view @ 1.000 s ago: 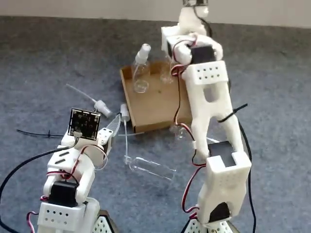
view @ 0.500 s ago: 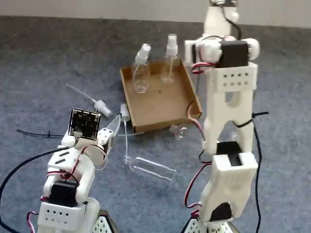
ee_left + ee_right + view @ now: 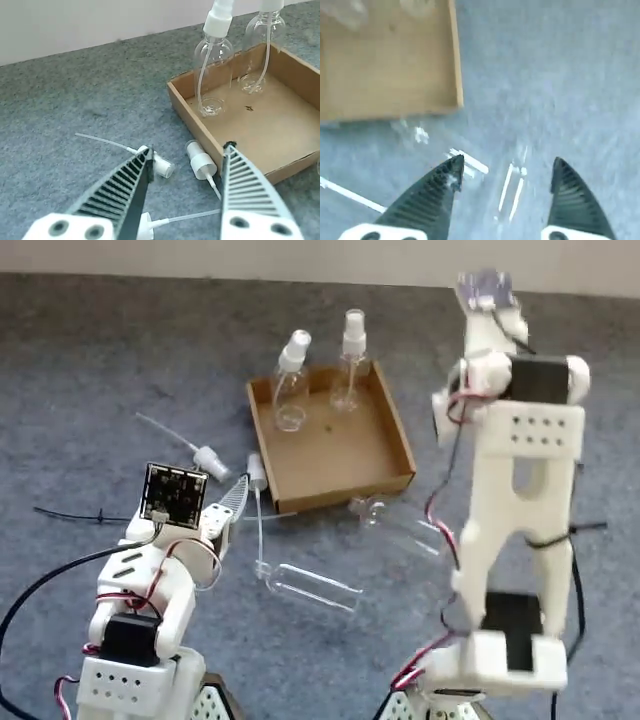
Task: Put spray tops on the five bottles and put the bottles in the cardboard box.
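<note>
The cardboard box (image 3: 262, 435) lies on the carpet. At its back stand two clear bottles with white spray tops, one (image 3: 290, 385) on the left and one (image 3: 348, 365) beside it. Three bare bottles lie on the carpet: one (image 3: 312, 586) in front, one (image 3: 400, 525) by the box's near right corner, one further right. My left gripper (image 3: 189, 150) is open and low, with a loose spray top (image 3: 200, 165) just beyond its tips. Two more loose tops (image 3: 160, 167) (image 3: 145, 222) lie close by. My right gripper (image 3: 508, 161) is open in the air above a lying bottle (image 3: 512, 189).
Grey carpet covers the whole area. A black cable tie (image 3: 70, 513) lies at the left. The right arm (image 3: 515, 490) stands tall to the right of the box. A thin tube (image 3: 350, 195) crosses the carpet near the box's front wall (image 3: 456, 55).
The right arm has swung from over the box to the right and toward the front, leaving the second capped bottle standing in the box. The left arm has not moved.
</note>
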